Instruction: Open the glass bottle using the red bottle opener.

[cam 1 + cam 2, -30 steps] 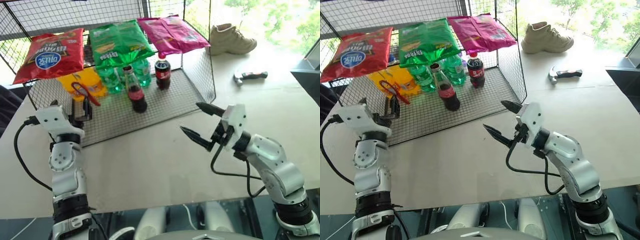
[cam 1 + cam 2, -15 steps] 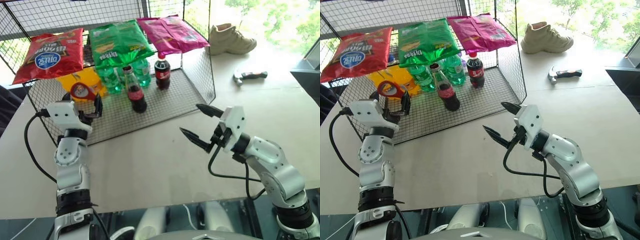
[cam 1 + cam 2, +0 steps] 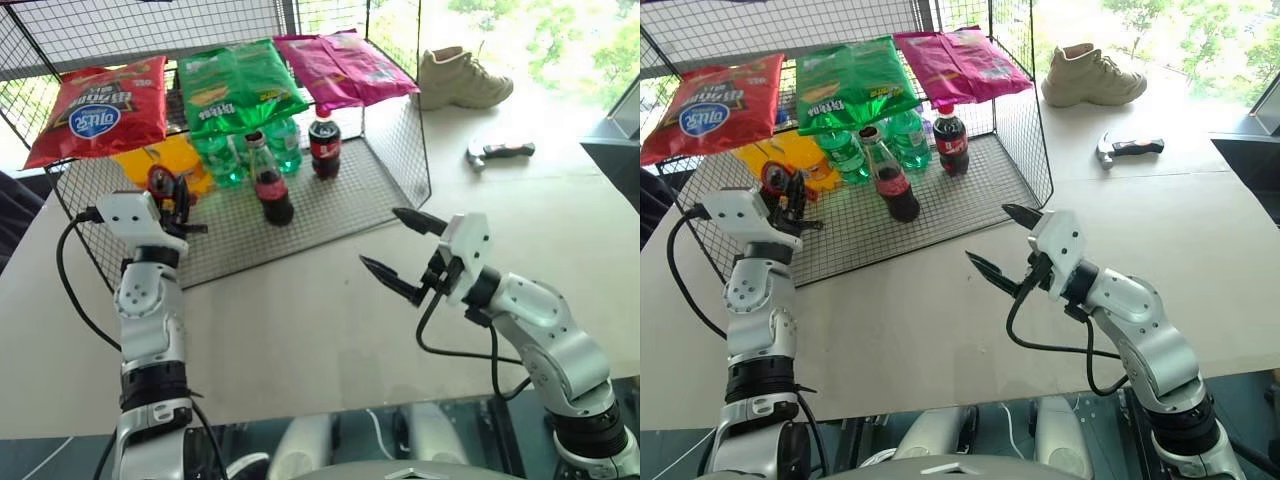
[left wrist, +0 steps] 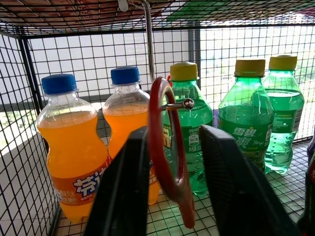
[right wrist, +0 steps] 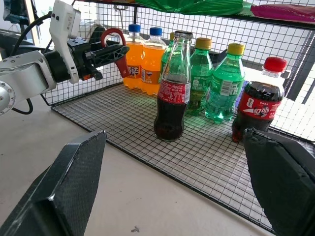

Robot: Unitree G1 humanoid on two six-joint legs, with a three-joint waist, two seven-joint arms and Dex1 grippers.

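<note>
Red metal catches the eye first: in the left eye view the left gripper [image 3: 172, 199], at the left middle of the frame, has its fingers still closing around the red bottle opener [image 3: 160, 182], while the glass bottle [image 3: 269, 183] stands upper centre on the wire rack [image 3: 330, 200]. The right gripper [image 3: 402, 250], right of centre, hangs with its fingers spread wide and empty. Three snack bags lie on top of the rack, and one shoe and one hammer rest at the upper right.

From the left wrist view, the opener sits edge-on between the fingers [image 4: 123, 187], a thin thing to hold; I would guess it could twist or slip once it levers against the cap. I count two orange bottles and three green ones.

Through the right wrist view, the slim glass bottle stands free and unsupported at centre, so a sideways push may topple it. One plastic cola bottle [image 5: 259, 98] stands beside the green ones.
</note>
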